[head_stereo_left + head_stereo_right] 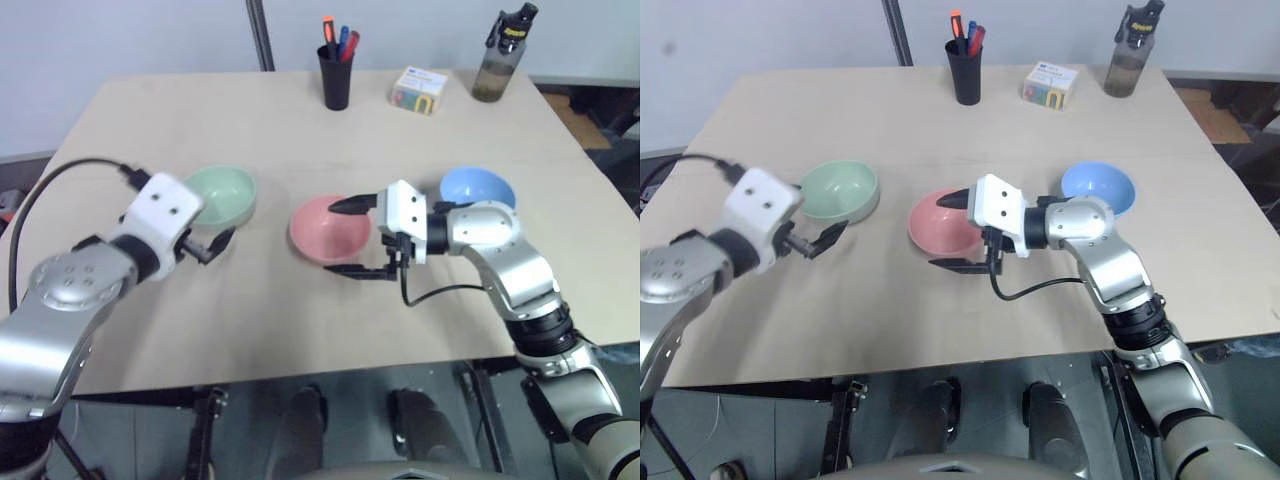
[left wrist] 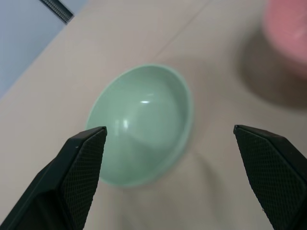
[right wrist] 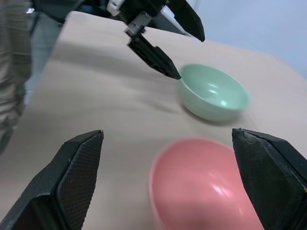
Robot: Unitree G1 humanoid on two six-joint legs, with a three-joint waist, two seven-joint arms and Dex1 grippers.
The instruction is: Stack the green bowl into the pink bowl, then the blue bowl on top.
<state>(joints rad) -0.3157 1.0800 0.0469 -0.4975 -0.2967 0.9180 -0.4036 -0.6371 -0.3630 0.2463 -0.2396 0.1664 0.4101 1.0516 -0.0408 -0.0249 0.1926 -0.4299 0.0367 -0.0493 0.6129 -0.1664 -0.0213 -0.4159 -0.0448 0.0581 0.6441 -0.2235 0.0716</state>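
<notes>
Lining up on the green bowl [image 1: 222, 194]: it sits upright and empty on the worktop [image 1: 280, 320], just ahead of my left tool [image 1: 213, 243], which is spread wide and grasping nothing; in the left wrist view the bowl lies between and beyond the two fingers. Pink bowl [image 1: 329, 229] sits mid-worktop, well apart from the green one toward my right, also empty. My right tool [image 1: 356, 237] is released too, fingers spread either side of the pink bowl's near-right rim but not gripping it. Blue bowl [image 1: 478, 189] sits farther right, behind the right forearm. Nothing stacked yet, so step one looks open. Key relation: left arm is clearly nearer green, and green has to travel rightward to reach pink. Bowls are round, so no long axis to match; what matters is getting one finger inside the rim and one outside. Risk as I judge it: the right tool parked at pink could block the drop.
</notes>
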